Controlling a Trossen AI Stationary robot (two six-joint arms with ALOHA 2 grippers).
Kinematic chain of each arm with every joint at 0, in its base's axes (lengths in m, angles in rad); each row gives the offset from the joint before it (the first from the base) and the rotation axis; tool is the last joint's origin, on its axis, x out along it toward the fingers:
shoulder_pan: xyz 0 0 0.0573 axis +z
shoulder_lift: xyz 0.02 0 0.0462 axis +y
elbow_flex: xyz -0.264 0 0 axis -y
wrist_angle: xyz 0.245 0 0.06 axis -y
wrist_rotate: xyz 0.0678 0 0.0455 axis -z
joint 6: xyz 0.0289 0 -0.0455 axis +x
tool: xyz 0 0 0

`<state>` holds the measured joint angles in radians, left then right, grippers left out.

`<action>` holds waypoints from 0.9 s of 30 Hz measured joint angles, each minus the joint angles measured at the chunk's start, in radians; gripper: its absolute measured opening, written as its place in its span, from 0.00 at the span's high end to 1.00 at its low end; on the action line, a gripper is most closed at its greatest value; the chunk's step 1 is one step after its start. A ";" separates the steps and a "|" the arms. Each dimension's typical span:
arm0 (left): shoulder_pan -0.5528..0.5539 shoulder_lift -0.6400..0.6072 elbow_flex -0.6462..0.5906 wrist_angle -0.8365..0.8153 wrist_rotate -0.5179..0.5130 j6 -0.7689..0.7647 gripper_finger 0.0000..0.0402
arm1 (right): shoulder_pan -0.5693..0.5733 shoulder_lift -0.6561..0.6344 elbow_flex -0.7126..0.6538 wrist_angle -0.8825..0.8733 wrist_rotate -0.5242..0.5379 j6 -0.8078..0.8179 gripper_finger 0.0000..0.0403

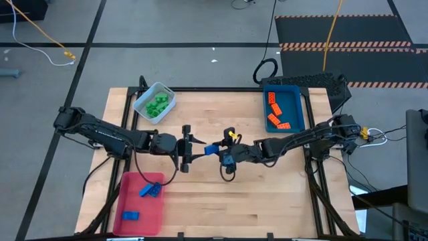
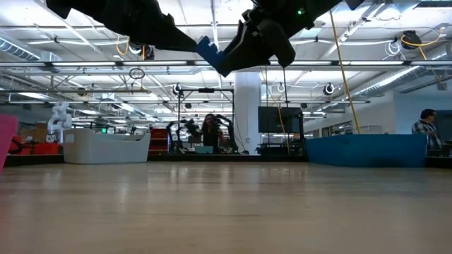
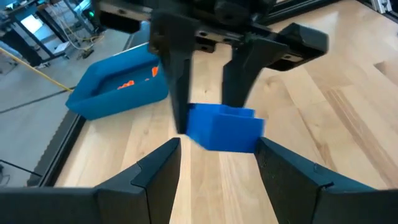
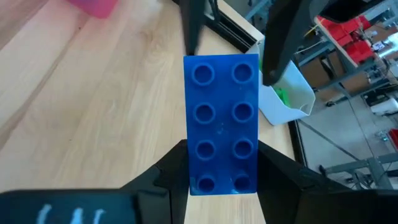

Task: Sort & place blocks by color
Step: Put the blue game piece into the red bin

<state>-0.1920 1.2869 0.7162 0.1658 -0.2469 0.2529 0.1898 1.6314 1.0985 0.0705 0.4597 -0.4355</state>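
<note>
Blue, with two rows of four studs, the block under transfer is raised above the middle of the wooden desk, well clear of its surface in the low view. Right end effector: its two dark fingers pinch the near end of this brick from either side, as the right wrist view shows. Left end effector: it faces the right one from the opposite side, its fingers spread on either side of the brick's far end with a visible gap, so that they bracket the brick without gripping it. Both arms reach inward from the desk's two sides and meet at its centre.

Remaining blocks lie in trays. Three more blue blocks rest in the red tray at the near left corner, two toward the tray's far end and one toward its near end. Several green blocks are heaped in the pale tray at the far left. Several orange blocks lie in the blue tray at the far right.

Beyond the desk, the low view looks into a large room with overhead lighting, where a person stands at the right edge. Grey floor with yellow cable surrounds the desk in the high view.
</note>
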 joint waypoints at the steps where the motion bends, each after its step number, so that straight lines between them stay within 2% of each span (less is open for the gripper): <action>1: -0.005 0.000 0.000 0.000 -0.001 0.007 0.46 | -0.005 0.000 0.000 0.006 0.000 0.001 0.67; 8: -0.018 0.003 0.000 0.004 -0.022 0.064 0.33 | -0.025 -0.003 -0.013 0.044 -0.005 -0.004 0.67; 15: -0.008 0.003 -0.001 0.081 -0.063 0.060 0.22 | -0.032 -0.004 -0.013 0.047 -0.014 0.020 0.67; 22: -0.003 0.003 -0.001 0.092 -0.070 0.056 0.21 | -0.033 -0.004 -0.013 0.049 -0.016 0.023 0.67; 27: 0.000 0.003 -0.001 0.088 -0.073 0.055 0.25 | -0.032 -0.004 -0.013 0.053 -0.019 0.023 0.67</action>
<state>-0.1920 1.2900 0.7155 0.2542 -0.3199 0.3084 0.1574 1.6276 1.0851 0.1231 0.4412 -0.4125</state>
